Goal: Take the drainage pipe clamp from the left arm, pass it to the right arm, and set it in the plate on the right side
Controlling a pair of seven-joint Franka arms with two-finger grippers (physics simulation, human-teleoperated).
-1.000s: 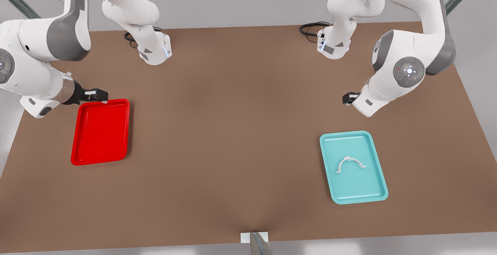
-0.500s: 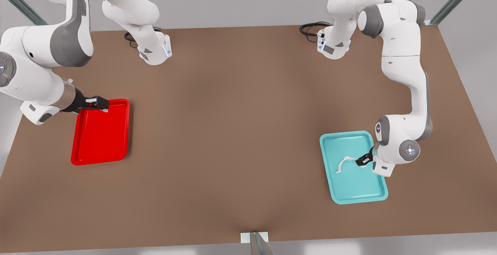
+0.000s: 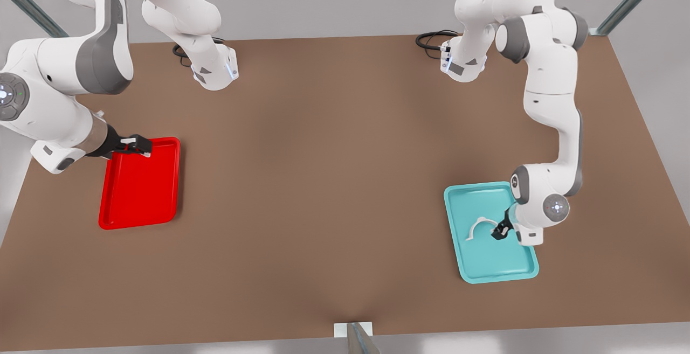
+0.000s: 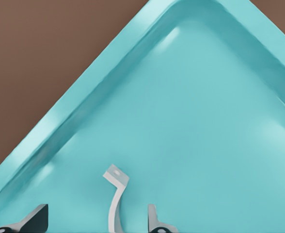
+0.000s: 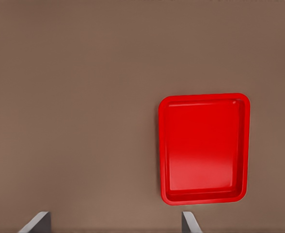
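The drainage pipe clamp [image 3: 477, 227], a small white arch, lies in the teal tray [image 3: 447, 206] at the front view's right. My left gripper [image 3: 498, 231] is low over that tray, open, at the clamp's right end. In the left wrist view the clamp [image 4: 115, 201] runs between the two fingertips of the left gripper [image 4: 97, 211], which stand apart from it. The red plate [image 3: 139, 187] lies at the front view's left. Above its far edge hovers my right gripper [image 3: 137, 145], open and holding nothing. The red plate [image 5: 203, 145] lies flat below the right gripper [image 5: 114, 217].
Both arm bases [image 3: 214, 71] [image 3: 462, 66] stand at the table's far edge with black cables beside them. A brown tabletop [image 3: 323, 181] stretches between the two trays. A small white bracket [image 3: 353, 330] sits at the near edge.
The left arm has swung down from high above the table to the teal tray and edged its gripper onto the clamp's end. The right gripper has barely shifted over the red plate's edge.
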